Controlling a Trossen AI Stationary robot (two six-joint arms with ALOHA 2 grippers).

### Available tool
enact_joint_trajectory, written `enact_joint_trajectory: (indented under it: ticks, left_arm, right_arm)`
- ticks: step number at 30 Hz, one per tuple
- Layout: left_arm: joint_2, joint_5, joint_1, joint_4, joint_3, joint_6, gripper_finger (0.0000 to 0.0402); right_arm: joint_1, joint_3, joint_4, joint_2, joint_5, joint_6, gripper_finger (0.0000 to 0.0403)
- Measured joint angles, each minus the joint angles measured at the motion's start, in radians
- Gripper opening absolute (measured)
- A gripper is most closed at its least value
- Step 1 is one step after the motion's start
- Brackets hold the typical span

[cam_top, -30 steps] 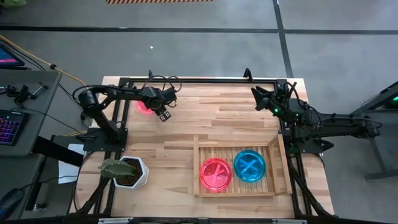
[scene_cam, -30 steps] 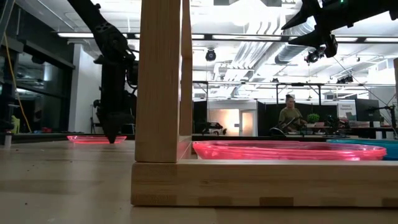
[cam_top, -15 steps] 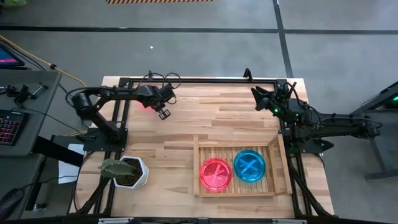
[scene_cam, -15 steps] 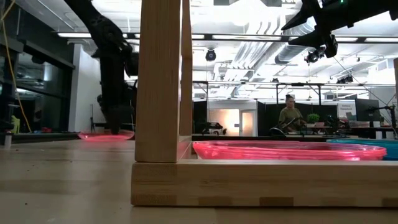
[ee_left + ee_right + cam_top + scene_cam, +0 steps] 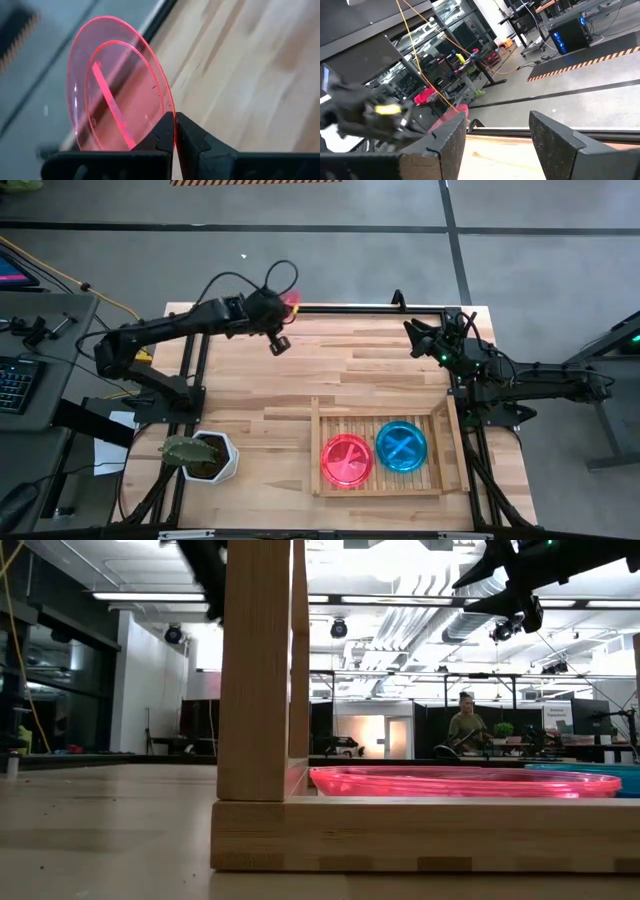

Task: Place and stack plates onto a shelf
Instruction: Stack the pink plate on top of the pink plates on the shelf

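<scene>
Clamped edge-on in the left gripper [image 5: 174, 131]: a pink plate [image 5: 117, 87], fingers pinched tight on its rim, plate tilted up and held clear above the far edge of the table [image 5: 330, 375]. Seen from above as a pink sliver [image 5: 291, 300] just past the wrist.

Likely very light, thin and stiff, translucent plastic with a smooth, probably slippery rim; a rim pinch looks like the only practical hold, and one prone to swivel if swung fast. Little risk of breaking, more of slipping or landing crooked.

Right gripper [image 5: 497, 131] parked high at the far right corner, fingers half open, nothing between them.

On the slatted wooden shelf [image 5: 320, 448], near the front of the table: one pink plate [image 5: 347, 459] and one teal-blue plate [image 5: 401, 445], flat and side by side, bare slats on either side. Other plates not visible.

Pale wood plank tabletop, black frame around it. White hexagonal plant pot [image 5: 205, 456] at the front left corner. Beyond: grey floor, a desk with keyboard [image 5: 17, 385] at left; in the low view, an open workshop with a person [image 5: 466, 727] far back.
</scene>
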Motion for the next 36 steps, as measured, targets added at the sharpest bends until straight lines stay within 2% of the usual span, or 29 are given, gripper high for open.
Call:
enact_joint_trajectory:
  ticks: [6, 9, 12, 15, 18, 23, 29, 36]
  left_arm:
    - [0.084, 0.006, -0.131, 0.005, 0.251, 0.14, 0.0]
    - [0.159, 0.045, -0.191, 0.003, 0.372, 0.219, 0.0]
    - [0.248, 0.049, -0.252, 0.003, 0.469, 0.339, 0.0]
    - [0.333, -0.001, -0.302, 0.002, 0.527, 0.48, 0.0]
    - [0.406, -0.063, -0.342, -0.003, 0.549, 0.597, 0.0]
    - [0.487, -0.074, -0.394, -0.021, 0.55, 0.726, 0.0]
    - [0.536, -0.07, -0.422, -0.006, 0.55, 0.744, 0.0]
    - [0.536, -0.043, -0.415, -0.003, 0.55, 0.729, 0.0]
  right_arm:
    - [0.0, 0.0, 0.0, 0.0, -0.021, -0.001, 0.0201]
    - [0.0, 0.0, 0.0, 0.0, -0.021, 0.002, 0.0201]
    - [0.0, 0.0, 0.009, 0.0, -0.048, 0.112, 0.0201]
    - [0.0, 0.0, 0.013, 0.0, -0.123, 0.274, 0.0201]
    - [0.0, 0.0, 0.006, 0.0, -0.216, 0.391, 0.0201]
    - [0.0, 0.0, -0.081, 0.003, -0.32, 0.535, 0.0201]
    - [0.0, -0.001, -0.3, 0.048, -0.363, 0.703, 0.0201]
    - [0.0, -0.001, -0.284, 0.142, -0.387, 0.741, 0.0201]
